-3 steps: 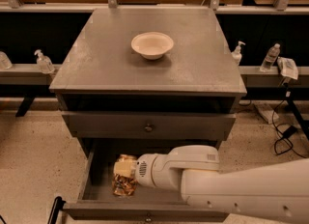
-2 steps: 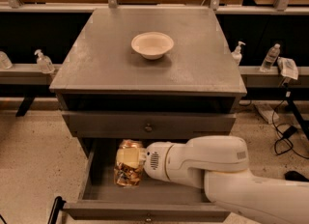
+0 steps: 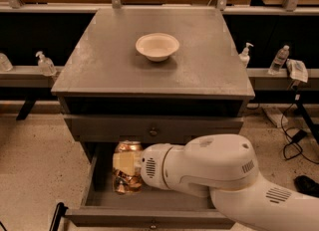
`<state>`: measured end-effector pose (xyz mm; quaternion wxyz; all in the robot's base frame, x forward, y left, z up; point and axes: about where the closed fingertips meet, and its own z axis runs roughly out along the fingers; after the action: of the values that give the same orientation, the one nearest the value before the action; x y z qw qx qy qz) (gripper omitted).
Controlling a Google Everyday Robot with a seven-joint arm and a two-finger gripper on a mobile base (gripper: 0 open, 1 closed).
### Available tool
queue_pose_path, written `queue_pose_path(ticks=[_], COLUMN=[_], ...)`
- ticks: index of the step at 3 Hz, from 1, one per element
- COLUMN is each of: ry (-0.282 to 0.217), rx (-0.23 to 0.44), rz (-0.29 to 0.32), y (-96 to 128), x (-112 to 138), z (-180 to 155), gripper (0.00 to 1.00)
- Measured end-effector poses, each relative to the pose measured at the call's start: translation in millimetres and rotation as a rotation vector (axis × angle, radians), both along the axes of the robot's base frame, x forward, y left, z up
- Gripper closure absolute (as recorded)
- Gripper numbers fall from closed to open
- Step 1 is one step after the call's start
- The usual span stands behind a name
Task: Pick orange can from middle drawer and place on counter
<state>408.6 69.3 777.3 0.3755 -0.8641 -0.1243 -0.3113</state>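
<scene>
Just above middle drawer [image 3: 149,218], orange can [image 3: 127,182] clasped in hand [image 3: 124,164]

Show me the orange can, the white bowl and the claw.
orange can [image 3: 128,183], camera view, lower printed side.
white bowl [image 3: 157,46], camera view, inner bottom.
claw [image 3: 125,164], camera view, between fingertips, gripping the can over middle drawer [image 3: 149,203].

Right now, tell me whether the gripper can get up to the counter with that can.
Probably yes. The gripper, jaws closed on the orange can, is above the open middle drawer, in front of the upper drawer front, so it can go on up. The counter is bare ahead of the white bowl.
</scene>
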Motion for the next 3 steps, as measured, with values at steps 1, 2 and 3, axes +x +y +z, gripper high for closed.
queue_pose_path(ticks=[1, 2, 3], ry=[-0.036, -0.143, -0.245], rx=[0.037, 0.088, 0.090], rz=[-0.010, -0.022, -0.056], y=[-19.5, -53.4, -89.6], x=[20.2, 48.0, 88.2], z=[15.4, 59.6, 108.0], gripper=[1.00, 1.00, 1.00])
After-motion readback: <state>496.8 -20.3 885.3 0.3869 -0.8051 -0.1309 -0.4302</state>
